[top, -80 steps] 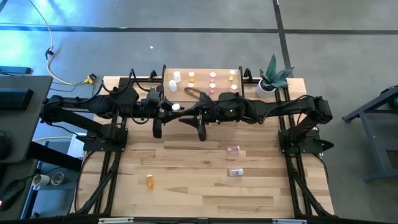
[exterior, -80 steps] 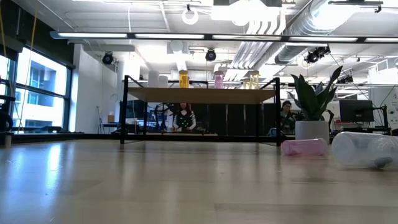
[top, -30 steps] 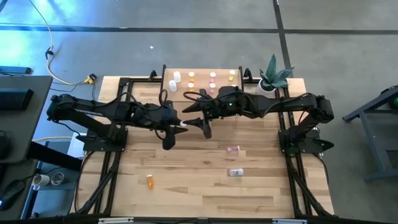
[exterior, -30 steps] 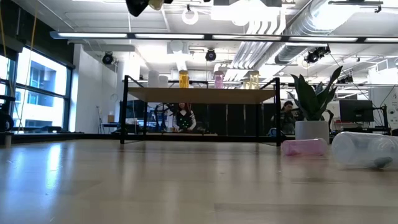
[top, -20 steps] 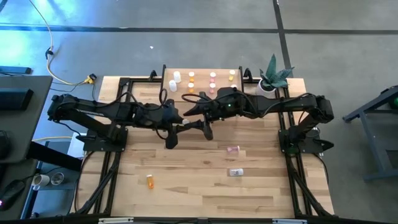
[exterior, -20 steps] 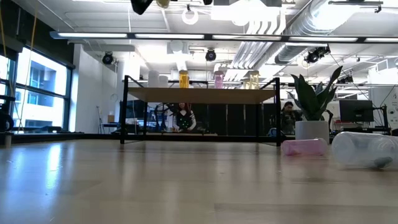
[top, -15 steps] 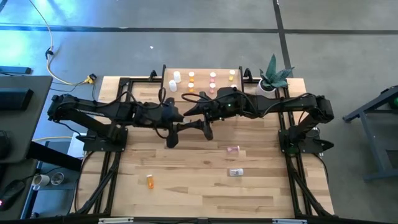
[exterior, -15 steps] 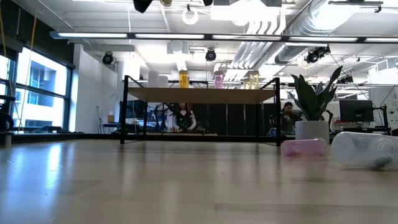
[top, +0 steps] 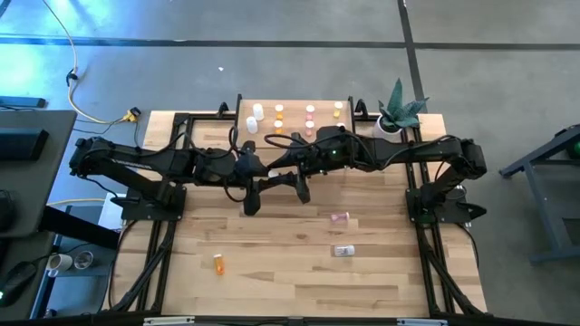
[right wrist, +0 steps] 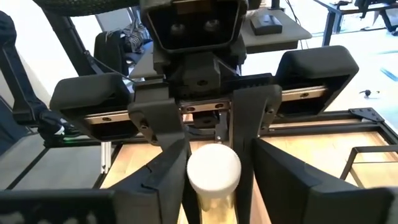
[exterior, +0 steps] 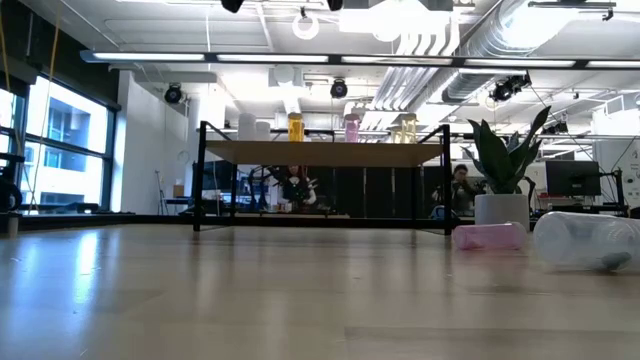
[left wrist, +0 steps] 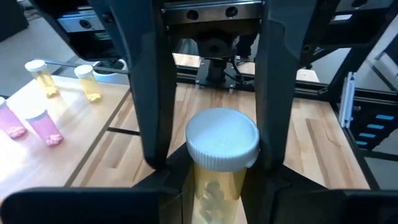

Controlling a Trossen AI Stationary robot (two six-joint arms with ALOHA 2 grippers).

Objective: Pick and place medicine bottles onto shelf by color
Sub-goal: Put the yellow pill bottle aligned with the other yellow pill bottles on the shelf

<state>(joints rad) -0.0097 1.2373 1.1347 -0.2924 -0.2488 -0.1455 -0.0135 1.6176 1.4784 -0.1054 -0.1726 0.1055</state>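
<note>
You are in the middle of a handover in the air, above the bench point(top: 272, 244) and just in front of the shelf point(top: 294, 107).

The left gripper point(top: 258, 181) is clenched on the lower body of a yellow bottle point(left wrist: 222, 144), and the white cap points up.

The right gripper point(top: 288, 181) faces it, with one finger on each side of the cap. In the left wrist view one finger seems to touch the cap edge, and a small gap shows at the other finger. So I judge that this gripper is not yet clamped on the bottle.

For the next move, you should first close the right gripper firmly on the cap end. Only after this should you release the left one, otherwise the bottle can fall onto the bench. Then I think the right arm must carry it to the yellow bottles point(top: 338, 110) at the right end of the shelf and stand it upright there.

Three more bottles lie on the bench: orange point(top: 218, 263), pink point(top: 339, 217) and clear point(top: 343, 251).
</note>
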